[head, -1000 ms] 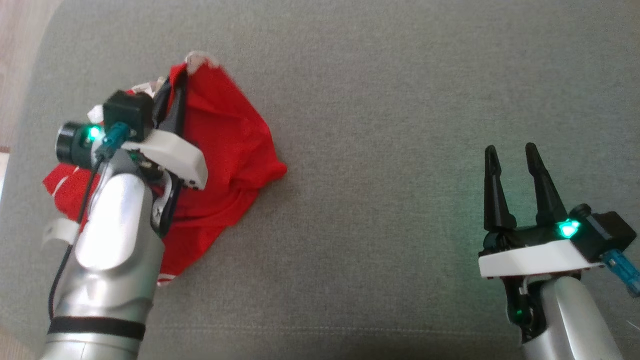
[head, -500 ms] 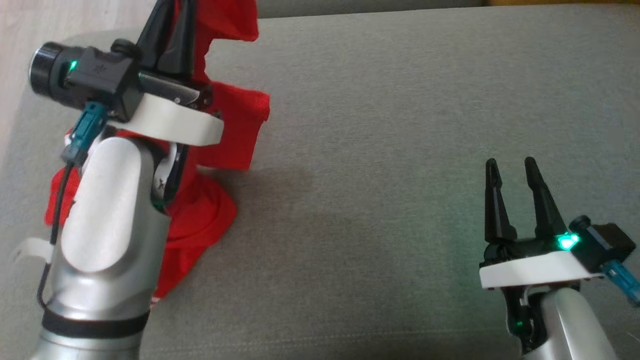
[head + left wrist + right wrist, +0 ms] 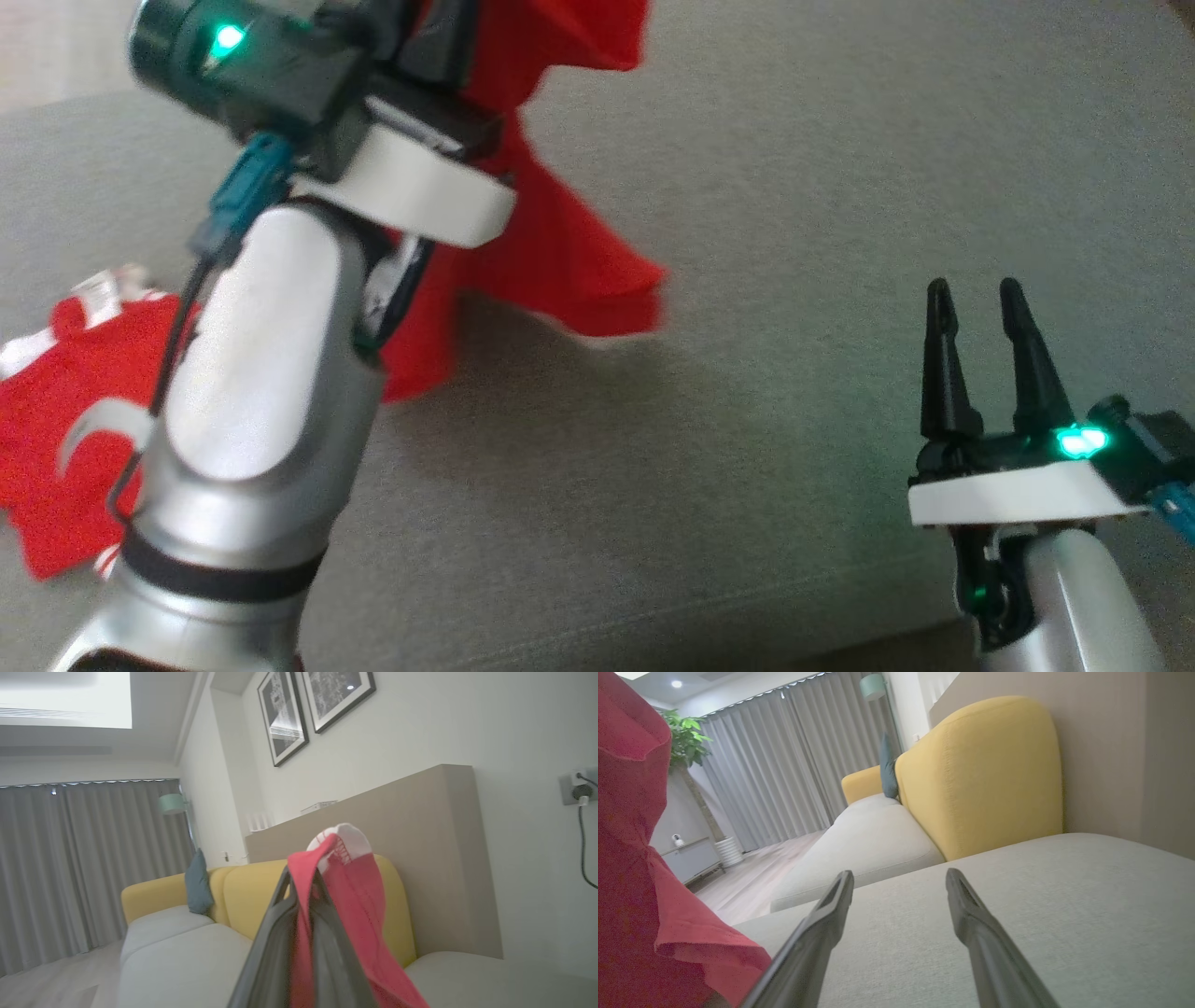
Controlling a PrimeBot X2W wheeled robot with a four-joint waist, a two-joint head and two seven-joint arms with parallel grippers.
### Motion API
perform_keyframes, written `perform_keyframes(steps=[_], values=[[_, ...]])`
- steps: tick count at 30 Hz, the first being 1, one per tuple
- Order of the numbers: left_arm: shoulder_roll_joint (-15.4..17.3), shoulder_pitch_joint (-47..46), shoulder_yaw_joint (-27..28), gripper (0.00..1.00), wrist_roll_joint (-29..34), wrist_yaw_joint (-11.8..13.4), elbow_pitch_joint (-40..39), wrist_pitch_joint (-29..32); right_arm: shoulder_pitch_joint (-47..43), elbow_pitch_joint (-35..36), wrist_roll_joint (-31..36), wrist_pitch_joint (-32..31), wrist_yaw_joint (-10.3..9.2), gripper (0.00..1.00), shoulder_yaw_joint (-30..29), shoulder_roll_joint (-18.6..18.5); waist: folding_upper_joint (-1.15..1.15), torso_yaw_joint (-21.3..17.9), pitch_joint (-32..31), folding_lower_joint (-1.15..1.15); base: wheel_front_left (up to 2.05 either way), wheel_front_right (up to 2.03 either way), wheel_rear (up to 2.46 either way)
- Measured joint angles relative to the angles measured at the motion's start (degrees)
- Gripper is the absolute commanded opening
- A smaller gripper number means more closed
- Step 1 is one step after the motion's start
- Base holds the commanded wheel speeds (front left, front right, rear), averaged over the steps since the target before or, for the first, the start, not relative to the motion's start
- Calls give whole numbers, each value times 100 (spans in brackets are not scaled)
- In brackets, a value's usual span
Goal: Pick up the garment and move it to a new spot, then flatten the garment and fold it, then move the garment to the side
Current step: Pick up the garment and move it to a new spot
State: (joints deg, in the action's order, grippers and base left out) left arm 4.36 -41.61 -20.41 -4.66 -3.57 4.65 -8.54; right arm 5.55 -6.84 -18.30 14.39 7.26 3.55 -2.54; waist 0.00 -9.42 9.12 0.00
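Above the grey seat cushion point(image 3: 794, 187), the left gripper point(image 3: 302, 882) is clamped on a bunched fold of the red garment point(image 3: 560, 252) and holds it up in the air. The cloth is plain bright red with white trim point(image 3: 345, 840) poking out past the fingertips. It falls from the grip in loose, flaring folds, and another red garment lies crumpled on the cushion at the left point(image 3: 65, 448), where white stripes show.

The right gripper point(image 3: 974, 289) hovers low at the right with its jaws spread and nothing between them, well apart from the garment. A broad stretch of bare cushion lies between the two arms. The cushion's front edge point(image 3: 653, 611) runs along the bottom, pale floor point(image 3: 56, 47) shows past its far left corner, and a yellow backrest point(image 3: 985, 765) rises behind.

The left fingertips are cut off at the top of the head view. The silver forearm point(image 3: 252, 373) lies between the two garments, and the hanging hem is blurred. What kind of garment it is cannot be made out.
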Motion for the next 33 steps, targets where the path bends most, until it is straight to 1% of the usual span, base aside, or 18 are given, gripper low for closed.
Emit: perform_keyframes(steps=[6, 10, 11, 12, 16, 18, 20, 24, 25, 29, 33], values=[[-161, -417, -399, 0, -45, 11, 366, 37, 165, 250, -145, 0, 0, 100, -12, 2, 0, -544, 207, 0, 0, 0, 0], [-194, -594, -702, 0, -221, 118, 784, -75, 216, 400, -245, 0, 0, 100, 12, 2, 0, -910, 400, 0, 0, 0, 0], [-200, -608, -782, 66, -280, 163, 913, -141, 216, 430, -258, 1, 0, 100, 18, 2, 0, -998, 453, 0, 0, 0, 0], [-205, -626, -968, 100, -321, 223, 1213, -236, 216, 461, -307, 2, 0, 100, 25, 2, 0, -1156, 556, 0, 0, 0, 0], [-220, -658, -1218, 100, -608, 482, 1615, -454, 215, 535, -342, 8, 0, 100, 12, 3, 0, -1359, 766, 1, 0, 0, 0], [-221, -688, -1259, 100, -700, 560, 1718, -523, 214, 560, -342, 9, 0, 100, -46, 2, 0, -1356, 832, 2, 0, 0, 0], [-220, -683, -1333, 100, -708, 566, 1842, -561, 214, 584, -338, 9, 0, 100, -98, 2, 0, -1268, 857, 1, 0, 0, 0], [-213, -667, -1298, 100, -710, 626, 1965, -576, 214, 584, -207, 10, 0, 100, -181, 3, 0, -936, 827, 1, 0, 0, 0], [-213, -667, -1298, 100, -710, 626, 1965, -576, 214, 584, -207, 10, 0, 100, -181, 3, 0, -936, 827, 1, 0, 0, 0], [-118, -541, -1077, 100, -709, 680, 1800, -616, 216, 578, 15, 25, 0, 100, -235, 3, 0, -495, 741, 1, 0, 0, 0], [59, -35, -803, 100, -743, 737, 1566, -616, 214, 509, 237, 25, 0, 100, -311, 2, 0, 0, 606, 0, 0, 0, 0]])
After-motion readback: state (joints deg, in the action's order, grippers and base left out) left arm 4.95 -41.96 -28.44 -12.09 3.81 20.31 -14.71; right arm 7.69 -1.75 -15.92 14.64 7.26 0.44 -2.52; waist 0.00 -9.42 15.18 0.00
